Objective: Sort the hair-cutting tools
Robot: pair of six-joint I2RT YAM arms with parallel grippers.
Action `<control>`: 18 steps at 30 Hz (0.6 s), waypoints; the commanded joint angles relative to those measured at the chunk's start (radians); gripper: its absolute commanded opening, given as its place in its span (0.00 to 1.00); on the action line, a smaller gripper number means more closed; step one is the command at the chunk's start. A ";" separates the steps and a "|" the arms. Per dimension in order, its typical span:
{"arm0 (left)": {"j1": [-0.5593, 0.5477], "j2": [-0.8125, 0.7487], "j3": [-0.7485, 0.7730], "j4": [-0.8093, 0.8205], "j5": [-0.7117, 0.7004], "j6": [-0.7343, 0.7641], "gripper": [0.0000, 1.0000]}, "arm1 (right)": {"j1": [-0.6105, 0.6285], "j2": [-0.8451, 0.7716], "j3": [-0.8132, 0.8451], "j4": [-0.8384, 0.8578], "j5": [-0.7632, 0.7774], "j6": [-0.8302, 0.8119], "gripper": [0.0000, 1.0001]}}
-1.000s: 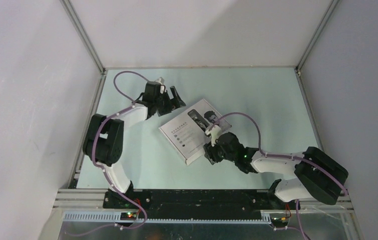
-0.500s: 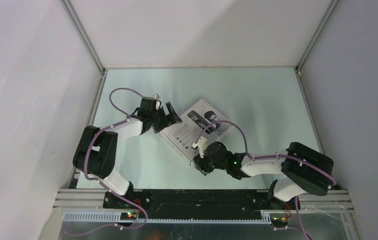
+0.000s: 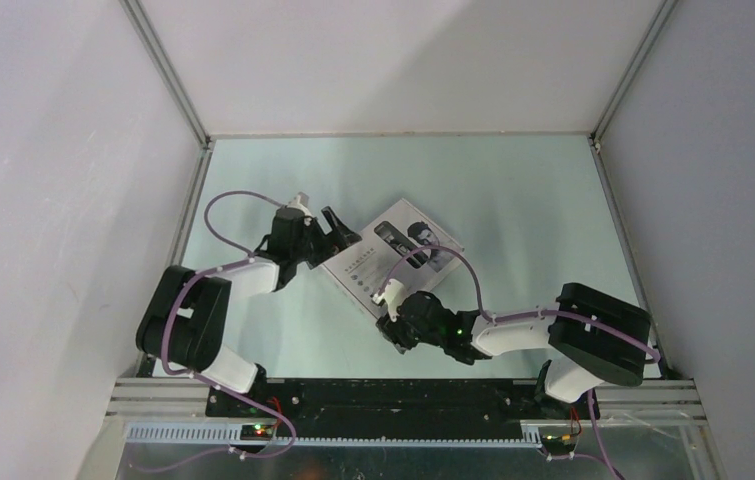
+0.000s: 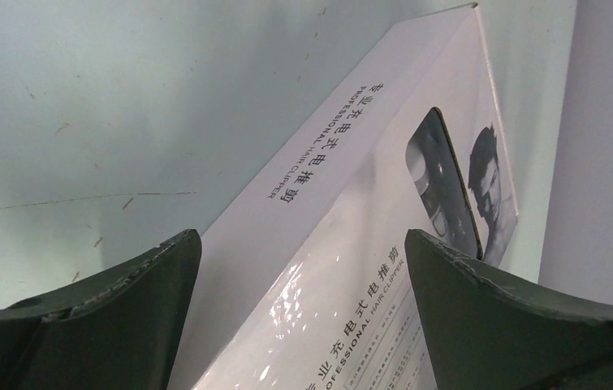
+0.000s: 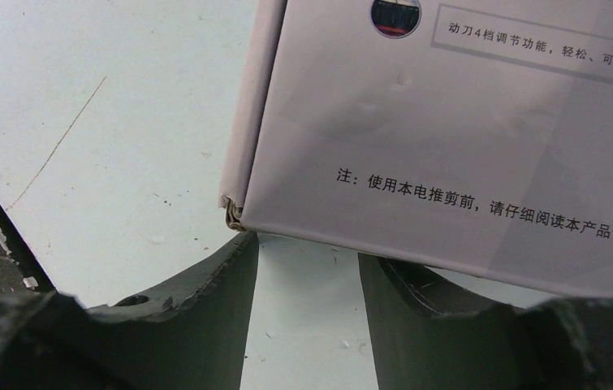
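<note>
Closed glossy white cardboard box (image 3: 393, 262) on surface (image 3: 523, 200); hair-cutting tools unseen, likely inside. Left claw (image 4: 299, 244) spread wide, right claw (image 5: 307, 260) half-spread, both empty at box corners. Probably light, slick: pinch edge.

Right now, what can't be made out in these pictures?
- The hair-cutting tools: seen in no view; if they are inside the box, its cardboard hides them.
- Fingertips of the right gripper: top view, covered by its own wrist.
- Rest of the box: right wrist view, cut off by the top and right edges.
- Its small print: top view, too small.
</note>
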 commanded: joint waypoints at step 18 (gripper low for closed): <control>0.030 0.116 0.477 -0.411 -0.020 0.122 1.00 | -0.223 -0.289 -0.042 -0.260 0.102 0.112 0.58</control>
